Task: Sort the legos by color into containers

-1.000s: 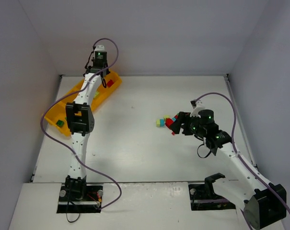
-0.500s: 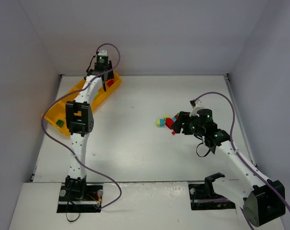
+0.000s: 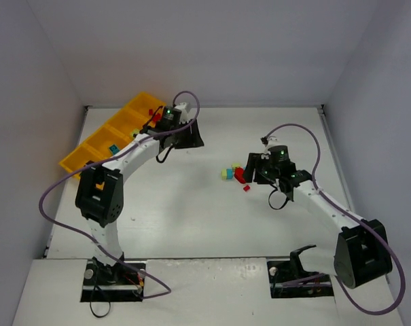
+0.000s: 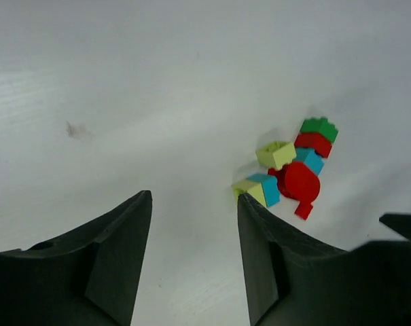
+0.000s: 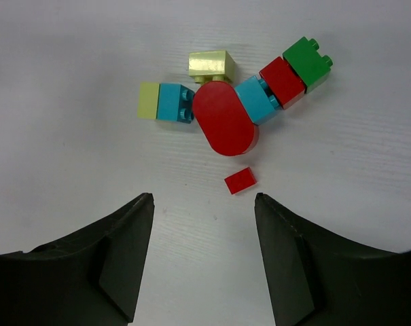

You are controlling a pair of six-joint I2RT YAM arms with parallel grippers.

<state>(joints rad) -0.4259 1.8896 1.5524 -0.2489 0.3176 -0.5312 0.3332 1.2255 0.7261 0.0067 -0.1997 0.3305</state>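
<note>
A cluster of legos [image 3: 235, 172] lies mid-table. The right wrist view shows a red half-round [image 5: 223, 119], a small red piece [image 5: 240, 181], a green brick [image 5: 307, 62], a red brick [image 5: 282, 81], a teal brick [image 5: 255, 100], a yellow-green brick [image 5: 210, 64] and a yellow-green and teal pair [image 5: 166, 101]. My right gripper [image 5: 204, 198] is open and empty just near of the small red piece. My left gripper [image 4: 193, 197] is open and empty, left of the cluster [image 4: 290, 170]. The orange-yellow tray [image 3: 96, 144] holds a red brick [image 3: 153, 117] and a teal brick [image 3: 113, 148].
The tray lies diagonally at the far left by the left wall. White walls enclose the table on three sides. Purple cables loop off both arms. My left gripper [image 3: 190, 136] hangs right of the tray's far end; my right gripper [image 3: 251, 168] is at the cluster's right.
My left arm has swung from above the tray's far end to the right, out over the table, uncovering the tray. My right gripper has shifted slightly down and left at the cluster.
</note>
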